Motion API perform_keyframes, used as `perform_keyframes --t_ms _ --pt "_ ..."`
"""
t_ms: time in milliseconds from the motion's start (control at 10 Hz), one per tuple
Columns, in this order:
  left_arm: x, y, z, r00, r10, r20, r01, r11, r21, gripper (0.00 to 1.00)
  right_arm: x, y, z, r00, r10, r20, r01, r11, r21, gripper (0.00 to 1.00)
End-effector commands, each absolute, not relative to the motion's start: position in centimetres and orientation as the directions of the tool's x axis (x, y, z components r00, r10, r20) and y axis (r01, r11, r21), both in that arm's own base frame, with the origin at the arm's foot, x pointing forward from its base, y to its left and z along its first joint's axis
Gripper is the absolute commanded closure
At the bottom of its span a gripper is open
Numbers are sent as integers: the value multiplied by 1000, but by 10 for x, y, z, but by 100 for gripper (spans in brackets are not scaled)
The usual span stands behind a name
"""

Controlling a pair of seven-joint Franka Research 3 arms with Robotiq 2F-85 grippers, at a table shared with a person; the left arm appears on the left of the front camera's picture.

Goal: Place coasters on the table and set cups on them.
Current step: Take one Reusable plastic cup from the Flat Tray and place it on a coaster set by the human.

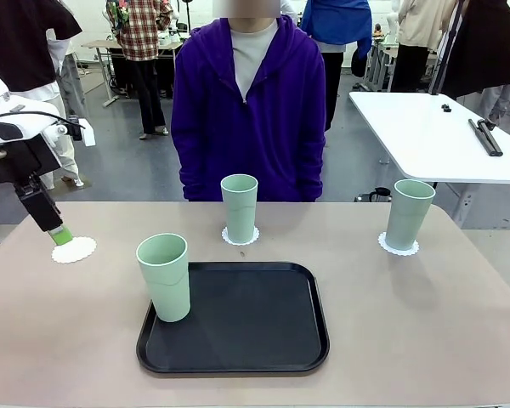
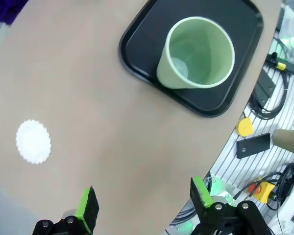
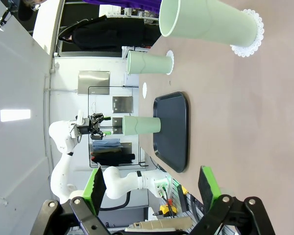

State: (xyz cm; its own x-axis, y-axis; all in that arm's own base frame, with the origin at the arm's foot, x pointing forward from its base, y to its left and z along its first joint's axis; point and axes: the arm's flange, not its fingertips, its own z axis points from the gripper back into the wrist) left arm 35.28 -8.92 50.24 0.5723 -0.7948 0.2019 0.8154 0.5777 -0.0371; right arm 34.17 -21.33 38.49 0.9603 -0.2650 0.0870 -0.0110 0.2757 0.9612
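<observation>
Cups (image 1: 239,206) stand on two coasters (image 1: 399,246) already, and the left gripper (image 1: 61,236), wide open and empty close by the bare third coaster (image 1: 73,249), is the nearer one to the last cup (image 1: 163,276), upright on the black tray (image 1: 255,319) at its right.

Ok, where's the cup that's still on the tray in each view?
Front view: the mint-green cup, left of centre, on the black tray's left side.
Left wrist view: the cup, upper right, seen from above.
Right wrist view: the cup, centre-left, turned sideways.
Shared landmark: the black tray.
</observation>
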Motion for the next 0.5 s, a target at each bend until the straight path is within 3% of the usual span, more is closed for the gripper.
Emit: perform_keyframes --t_ms 0,100,400 --pt "380 -82 473 470 -782 408 882 429 -195 0 340 -214 385 960 -265 94 -20 269 963 0" --pt "393 -72 462 412 -715 566 911 309 -273 0 340 -214 385 960 -265 94 -20 269 963 0" --pt "410 -43 429 264 -524 810 960 65 -271 0 340 -214 385 960 -265 94 -20 269 963 0"
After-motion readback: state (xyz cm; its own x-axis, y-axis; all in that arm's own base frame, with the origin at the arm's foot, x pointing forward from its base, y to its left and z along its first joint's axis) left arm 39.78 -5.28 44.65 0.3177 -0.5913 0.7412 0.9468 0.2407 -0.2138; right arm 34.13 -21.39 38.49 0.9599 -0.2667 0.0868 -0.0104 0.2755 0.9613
